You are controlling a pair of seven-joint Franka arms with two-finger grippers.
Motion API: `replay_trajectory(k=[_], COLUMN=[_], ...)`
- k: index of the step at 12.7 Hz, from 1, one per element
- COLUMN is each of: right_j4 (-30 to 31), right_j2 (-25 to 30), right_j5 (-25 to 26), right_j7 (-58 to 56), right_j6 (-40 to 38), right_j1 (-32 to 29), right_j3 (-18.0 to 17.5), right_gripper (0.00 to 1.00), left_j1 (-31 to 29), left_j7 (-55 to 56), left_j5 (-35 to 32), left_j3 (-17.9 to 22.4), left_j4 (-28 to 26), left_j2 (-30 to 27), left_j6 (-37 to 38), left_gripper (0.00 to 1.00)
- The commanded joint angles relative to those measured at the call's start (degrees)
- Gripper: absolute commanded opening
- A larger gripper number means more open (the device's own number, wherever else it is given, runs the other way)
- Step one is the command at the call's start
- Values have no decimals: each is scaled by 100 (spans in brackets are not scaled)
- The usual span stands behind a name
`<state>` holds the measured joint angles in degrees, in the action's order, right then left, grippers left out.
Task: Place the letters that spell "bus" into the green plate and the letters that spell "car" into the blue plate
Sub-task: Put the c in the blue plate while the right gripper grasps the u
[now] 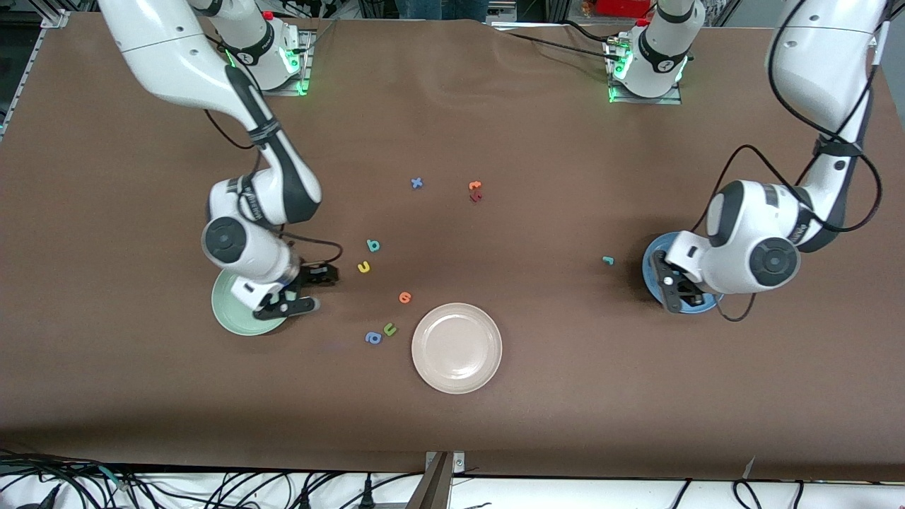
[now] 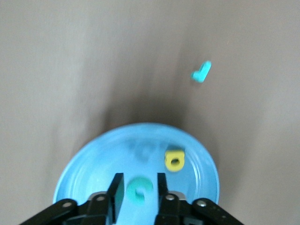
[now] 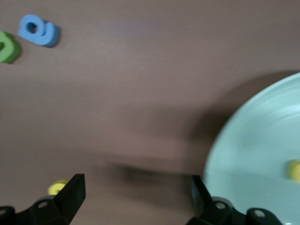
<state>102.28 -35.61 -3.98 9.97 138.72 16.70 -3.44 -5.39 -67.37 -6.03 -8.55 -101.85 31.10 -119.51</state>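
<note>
We see the left gripper (image 2: 138, 187) low over the blue plate (image 2: 89, 164), its jaws slightly parted. The teal "c" (image 2: 140, 191) sits right between the two fingers, on the plate; the pads are above it and do not touch it. The yellow "a" (image 2: 174, 160) lies on the same plate just ahead of the jaws and a little to one side. The teal "r" (image 2: 201, 72) lies on the brown table (image 1: 565, 396), off the plate and well ahead of the jaws.

The right gripper (image 3: 136, 192) hangs at the edge of the green plate (image 3: 253, 154), jaws spread wide and empty, with bare table between the fingers. One yellow letter (image 3: 295, 170) rests in the green plate just outside one finger; we cannot read which letter it is. The yellow "u" (image 1: 363, 267) and the teal "b" (image 1: 373, 245) lie on the table near the jaws, toward the table's middle. A blue letter (image 3: 38, 31) and a green letter (image 3: 8, 47) lie well ahead of the jaws, close together.
</note>
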Motion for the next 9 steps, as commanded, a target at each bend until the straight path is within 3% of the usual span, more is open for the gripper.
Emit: replay_trajectory(k=[1, 4, 7, 9], right_j4=[529, 696, 793, 793], right_j2=[230, 257, 309, 309], right_j5=[64, 204, 1730, 1795], right_j7=[776, 1497, 1089, 466], right_j6=[497, 639, 464, 489], right_j1=[149, 307, 317, 317], right_j3=[-87, -297, -525, -535], right_gripper=[100, 99, 99, 99], left_j1=[-33, 55, 151, 274], left_j7=[56, 853, 1419, 1428], left_j5=[-92, 391, 410, 393], left_j3=[-112, -480, -701, -710], left_j4=[16, 78, 8, -202], left_j2=[-43, -43, 1, -8], left_j6=[165, 200, 192, 78], left_gripper=[100, 100, 100, 100])
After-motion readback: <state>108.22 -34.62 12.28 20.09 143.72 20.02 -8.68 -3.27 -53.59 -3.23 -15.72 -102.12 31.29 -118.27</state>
